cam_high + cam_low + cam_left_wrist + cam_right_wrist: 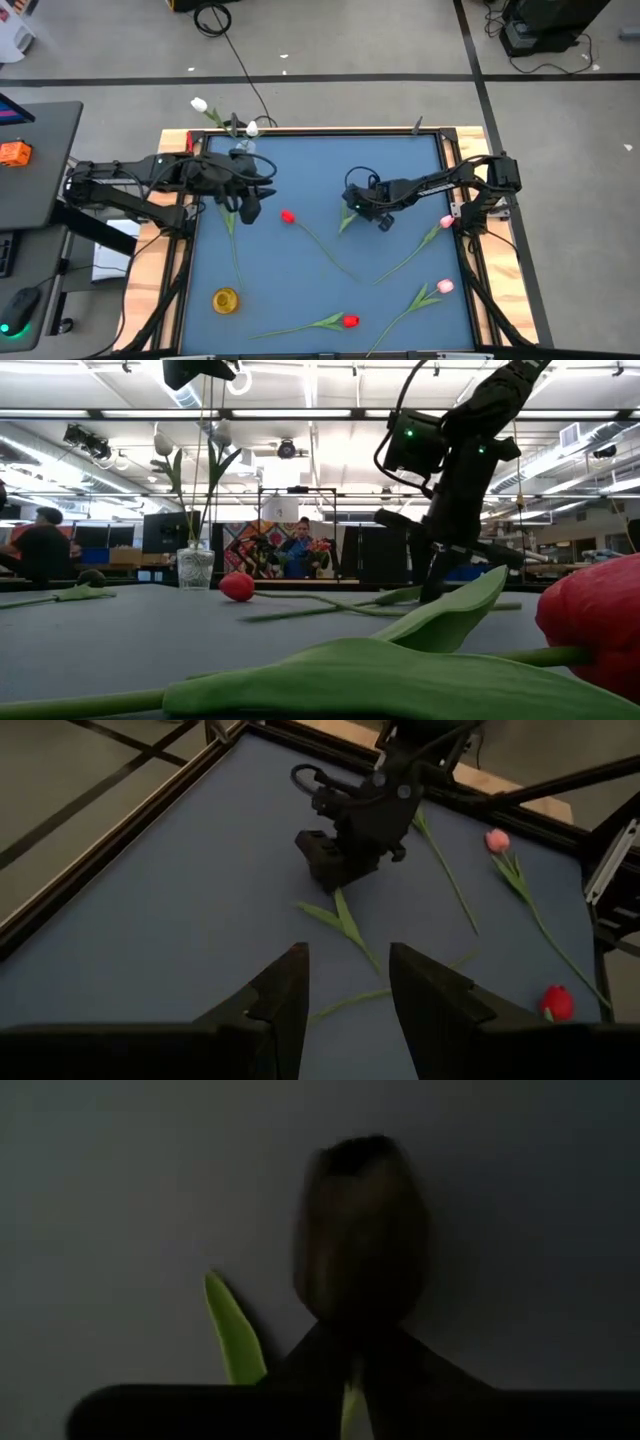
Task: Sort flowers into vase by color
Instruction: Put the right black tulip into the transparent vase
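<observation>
Down on the blue mat, my right gripper [357, 206] pinches a dark-headed artificial tulip's [360, 1230] green stem; my left gripper [345, 985] hovers, fingers apart.

- The far left part of the blue mat [300, 165] is crowded: the glass vase [241, 150] stands at the edge and the left gripper [250, 200] hangs just beside it.
- The right gripper [362, 212] is low at the mat's middle, over a black tulip [360, 1230].
- Between both grippers lies a red tulip [288, 216]; its stem crosses the middle.
- The near left corner holds a yellow vase [226, 299].
- Pink tulips [446, 222] lie along the right side.
</observation>
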{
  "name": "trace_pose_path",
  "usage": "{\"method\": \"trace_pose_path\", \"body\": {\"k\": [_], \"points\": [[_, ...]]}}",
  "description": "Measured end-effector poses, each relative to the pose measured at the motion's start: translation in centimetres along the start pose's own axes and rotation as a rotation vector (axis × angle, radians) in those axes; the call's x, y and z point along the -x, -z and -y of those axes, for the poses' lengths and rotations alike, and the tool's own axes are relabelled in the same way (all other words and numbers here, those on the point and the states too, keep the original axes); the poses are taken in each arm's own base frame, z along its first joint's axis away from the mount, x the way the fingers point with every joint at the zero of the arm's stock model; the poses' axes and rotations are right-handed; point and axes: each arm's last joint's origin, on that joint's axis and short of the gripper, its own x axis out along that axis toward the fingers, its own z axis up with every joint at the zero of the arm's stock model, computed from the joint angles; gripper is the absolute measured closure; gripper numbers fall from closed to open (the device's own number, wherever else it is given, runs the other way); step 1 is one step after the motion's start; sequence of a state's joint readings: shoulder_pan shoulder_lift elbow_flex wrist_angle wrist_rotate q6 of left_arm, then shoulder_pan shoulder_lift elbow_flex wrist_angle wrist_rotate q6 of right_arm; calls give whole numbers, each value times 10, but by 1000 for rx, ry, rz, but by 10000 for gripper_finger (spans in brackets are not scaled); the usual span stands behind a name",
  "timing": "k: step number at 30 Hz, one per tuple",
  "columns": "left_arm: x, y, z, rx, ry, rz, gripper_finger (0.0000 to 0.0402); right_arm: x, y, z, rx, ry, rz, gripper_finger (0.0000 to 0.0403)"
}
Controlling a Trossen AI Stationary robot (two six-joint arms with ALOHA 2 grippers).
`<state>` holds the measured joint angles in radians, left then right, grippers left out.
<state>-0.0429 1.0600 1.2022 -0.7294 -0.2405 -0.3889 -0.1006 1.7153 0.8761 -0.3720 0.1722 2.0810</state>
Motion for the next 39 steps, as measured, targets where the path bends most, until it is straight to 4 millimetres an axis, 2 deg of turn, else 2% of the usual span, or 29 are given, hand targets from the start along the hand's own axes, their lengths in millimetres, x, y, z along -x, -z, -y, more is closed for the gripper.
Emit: {"method": "trace_pose_path", "body": {"k": [3, 9, 12, 15, 22, 32, 39], "points": [[-3, 0, 1, -1, -2, -6, 256, 0, -1, 1, 24, 1, 27, 392], [-7, 1, 2, 10, -7, -20, 256, 1, -2, 1, 88, -18, 74, 392], [-6, 1, 1, 15, -6, -17, 256, 8, 2, -1, 144, -81, 97, 393], [-6, 1, 1, 28, -8, -25, 256, 22, 9, -3, 274, -171, 133, 395], [-6, 4, 0, 33, -18, -49, 256, 54, 19, -1, 709, -283, 272, 396], [-6, 4, 0, 55, -17, -47, 256, 99, 26, -9, 1052, -465, 535, 394], [-5, 6, 7, 61, -3, -47, 256, 140, 41, -33, 1244, -607, 697, 394]]}}
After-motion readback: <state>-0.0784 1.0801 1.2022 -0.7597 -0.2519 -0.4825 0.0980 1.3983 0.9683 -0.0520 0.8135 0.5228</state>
